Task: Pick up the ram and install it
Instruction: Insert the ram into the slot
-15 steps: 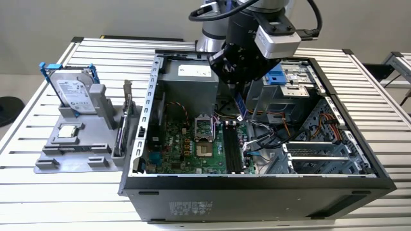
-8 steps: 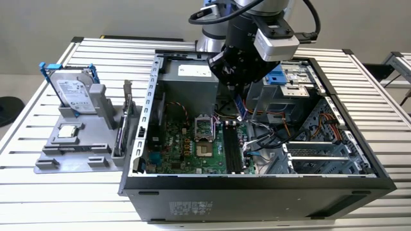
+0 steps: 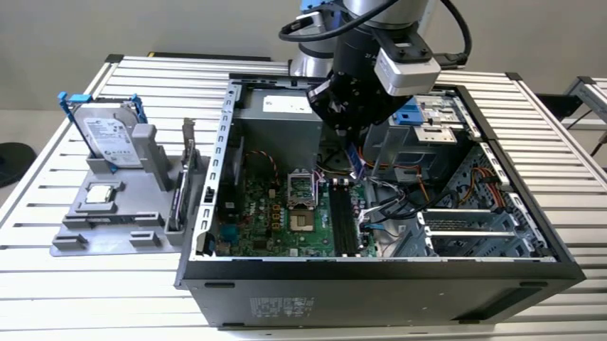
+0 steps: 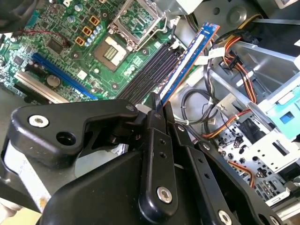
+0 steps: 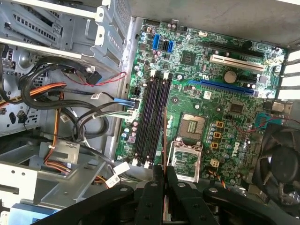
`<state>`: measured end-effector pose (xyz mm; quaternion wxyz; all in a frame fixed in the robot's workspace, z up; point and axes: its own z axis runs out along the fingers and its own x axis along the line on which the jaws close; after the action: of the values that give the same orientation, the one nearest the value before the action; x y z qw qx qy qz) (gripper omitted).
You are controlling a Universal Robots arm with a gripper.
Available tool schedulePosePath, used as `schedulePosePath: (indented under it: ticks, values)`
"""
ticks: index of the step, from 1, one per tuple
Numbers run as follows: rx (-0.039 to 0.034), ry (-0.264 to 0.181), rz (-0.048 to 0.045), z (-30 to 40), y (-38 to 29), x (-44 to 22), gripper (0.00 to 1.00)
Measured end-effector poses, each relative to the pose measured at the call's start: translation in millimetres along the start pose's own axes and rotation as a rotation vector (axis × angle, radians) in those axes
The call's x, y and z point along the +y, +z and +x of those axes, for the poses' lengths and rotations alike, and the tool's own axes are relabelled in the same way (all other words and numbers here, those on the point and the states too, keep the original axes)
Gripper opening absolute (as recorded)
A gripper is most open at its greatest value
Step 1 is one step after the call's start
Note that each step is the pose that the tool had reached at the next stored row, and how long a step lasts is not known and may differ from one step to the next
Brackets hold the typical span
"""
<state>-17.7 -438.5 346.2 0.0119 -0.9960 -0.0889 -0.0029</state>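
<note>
My gripper (image 3: 349, 138) hangs inside the open computer case (image 3: 379, 273), shut on the ram (image 3: 355, 162), a slim blue stick that points down toward the motherboard. The second wrist view has the ram (image 4: 187, 58) running out from between the black fingertips (image 4: 154, 101), above and beside the dark memory slots (image 4: 147, 70). Edge-on in the first wrist view, the ram (image 5: 164, 136) is a thin line over the right side of the memory slots (image 5: 152, 117), and the gripper (image 5: 163, 169) is clamped on its near end. The slots (image 3: 343, 213) hold nothing.
Bundled cables (image 3: 417, 192) and a metal drive cage (image 3: 474, 227) crowd the slots on the exterior view's right. The CPU socket (image 3: 298, 188) lies just to their left. Outside the case, a grey holder (image 3: 114, 213) carries a hard drive (image 3: 109, 135) and an upright card (image 3: 187, 177).
</note>
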Motion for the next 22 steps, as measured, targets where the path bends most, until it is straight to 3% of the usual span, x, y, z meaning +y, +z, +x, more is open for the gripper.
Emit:
schedulePosePath:
  ticks: [22]
  values:
    - [0.0001, 0.000, 0.0001, 0.1, 7.8, 0.6, 0.00]
